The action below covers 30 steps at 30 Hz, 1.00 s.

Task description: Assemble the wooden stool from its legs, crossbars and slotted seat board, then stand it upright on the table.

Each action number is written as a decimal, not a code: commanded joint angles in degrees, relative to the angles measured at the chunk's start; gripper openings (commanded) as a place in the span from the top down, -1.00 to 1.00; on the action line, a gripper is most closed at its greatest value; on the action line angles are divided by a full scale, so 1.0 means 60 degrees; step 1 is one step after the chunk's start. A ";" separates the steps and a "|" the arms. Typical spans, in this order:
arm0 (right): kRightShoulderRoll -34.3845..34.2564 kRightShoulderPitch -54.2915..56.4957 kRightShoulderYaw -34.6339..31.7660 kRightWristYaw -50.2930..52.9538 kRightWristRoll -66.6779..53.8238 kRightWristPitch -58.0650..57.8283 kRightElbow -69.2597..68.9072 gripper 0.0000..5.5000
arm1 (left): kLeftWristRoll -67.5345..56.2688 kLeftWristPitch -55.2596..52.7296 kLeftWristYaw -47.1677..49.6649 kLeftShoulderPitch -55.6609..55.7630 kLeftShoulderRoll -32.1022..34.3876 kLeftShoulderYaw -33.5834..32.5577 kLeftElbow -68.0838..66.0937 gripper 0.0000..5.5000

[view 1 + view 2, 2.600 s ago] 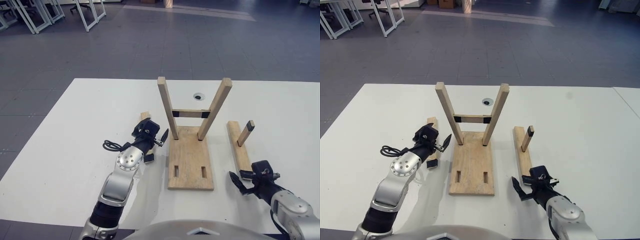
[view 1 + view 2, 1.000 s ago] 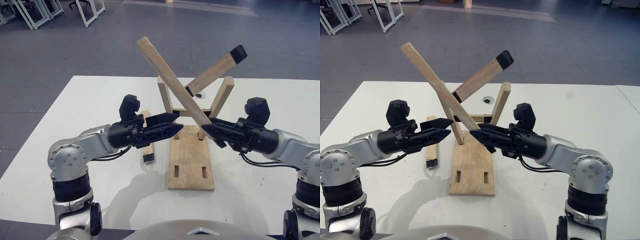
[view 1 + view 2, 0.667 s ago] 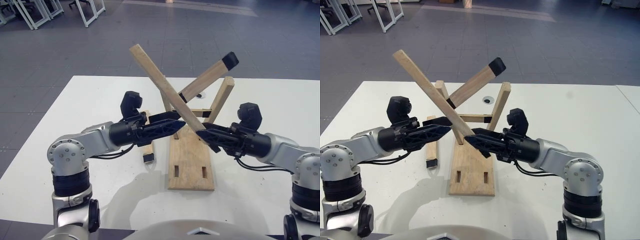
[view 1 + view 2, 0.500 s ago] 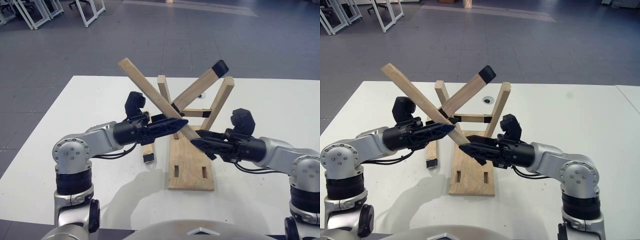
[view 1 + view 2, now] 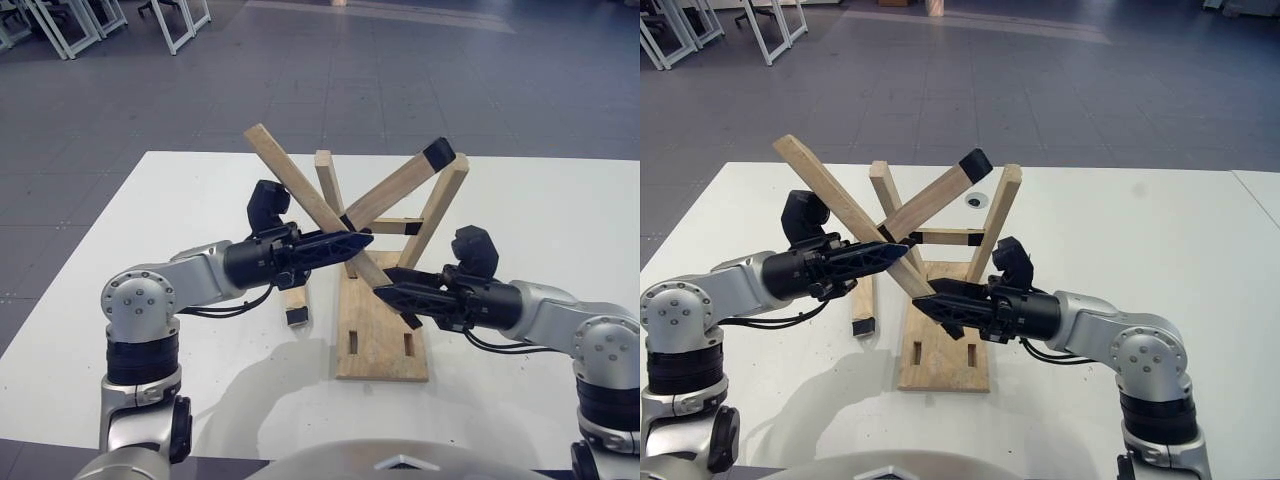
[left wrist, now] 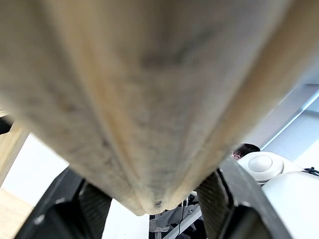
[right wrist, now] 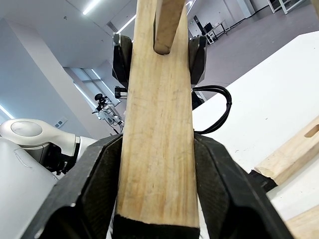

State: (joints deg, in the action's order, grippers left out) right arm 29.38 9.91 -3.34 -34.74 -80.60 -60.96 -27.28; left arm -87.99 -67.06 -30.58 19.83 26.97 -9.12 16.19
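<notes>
Dropping lower than before, the loose leg with its crossbar tilts above the seat board at tabletop centre, left gripper clamping it from nine o'clock, right gripper from three.

The white bench carries the seat board, lying flat near its middle. Just left of the board, apart from it, lies a loose leg. A small round hole sits behind the board.
</notes>
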 commanded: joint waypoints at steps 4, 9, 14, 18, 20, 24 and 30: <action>0.0182 -0.0023 0.0006 0.0201 0.0253 0.0165 -0.0096 0.23 | -0.0380 0.0208 0.0094 0.0105 0.0026 0.0013 0.0036 0.22; 0.0248 0.0065 0.0074 0.0830 -0.0035 -0.0120 0.0284 -0.04 | 0.0521 0.0989 0.0190 0.0019 -0.0258 -0.0012 0.0070 0.23; 0.0476 -0.0048 0.0024 0.0887 -0.0047 -0.0157 0.0125 -0.34 | 0.1356 0.1536 0.0289 -0.0271 -0.0387 0.0050 -0.0030 0.23; 0.1617 -0.0304 0.0008 0.0103 0.1418 0.0123 0.0141 -0.61 | 0.2283 0.1507 -0.0317 -0.0555 0.0458 0.0074 0.0189 0.23; 0.2445 -0.0523 0.0319 -0.0555 0.2793 0.0579 0.0065 -0.61 | 0.2430 0.1438 -0.0673 -0.0448 0.0935 -0.0142 0.0227 0.23; 0.3875 -0.1051 0.1828 -0.0737 0.6369 0.1931 -0.0282 -0.61 | 0.3592 0.2029 -0.1566 -0.0643 0.1668 0.0323 0.1152 0.23; 0.3782 -0.1359 0.3829 0.0135 0.9609 0.2659 -0.1029 -0.61 | 0.6204 0.3642 -0.2792 -0.1687 0.1771 0.2219 0.2014 0.23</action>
State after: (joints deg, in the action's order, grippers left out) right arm 52.61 2.03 17.96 -35.00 -25.68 -45.23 -31.82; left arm -52.81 -47.19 -45.67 10.27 37.24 2.85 27.32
